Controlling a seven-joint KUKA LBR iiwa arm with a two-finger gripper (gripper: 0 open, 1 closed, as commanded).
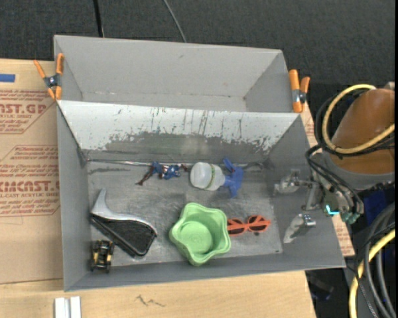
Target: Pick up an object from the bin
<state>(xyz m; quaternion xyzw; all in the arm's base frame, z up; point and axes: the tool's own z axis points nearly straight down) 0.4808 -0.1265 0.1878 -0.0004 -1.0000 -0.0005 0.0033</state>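
Standing over the bin [73, 177], I start at the left: a tiny black-and-yellow toy car [101, 256] sits in the near corner, and just beside it lies a black pad [127, 232] with a silver tongue, flat on the floor. Further back, along the foot of the far wall, a small blue bit [164, 171], a white-and-green bulb [206, 176] and a blue figure [233, 178] lie in a loose row. I would guess the sloping walls let them slide down and settle there. Toward the front, a green flower-shaped cup [199, 233] stands mouth up, and a pair of orange glasses [248, 225] lies flat just to its right, close but seemingly not touching.

At the right edge of the floor the gripper [294, 206] hangs down inside the bin, its two fingers spread wide with nothing between them, which looks to me like readiness for a grasp. Nothing is picked yet. The glasses are the nearest thing, just left of the nearer finger, not between the two. They look like the likeliest pick, though being thin and flat they may be awkward to pinch
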